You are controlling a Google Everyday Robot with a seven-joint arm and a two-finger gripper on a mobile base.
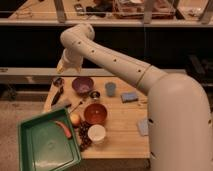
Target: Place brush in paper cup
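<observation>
Brush (56, 92) lies well apart from the paper cup (96, 134); gripper (63, 69) hangs above it, part open.

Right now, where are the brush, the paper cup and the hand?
brush (56, 93), camera view, black handle.
paper cup (96, 133), camera view, open white top.
hand (64, 69), camera view, its lower tip, near the brush's head.

White paper cup (96, 134); green tray (44, 150); purple bowl (82, 85); pale gripper (64, 68) above black brush (56, 94).

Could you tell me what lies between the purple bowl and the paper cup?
The camera view shows an orange-brown bowl between the purple bowl and paper cup; the gripper hovers above the brush.
</observation>
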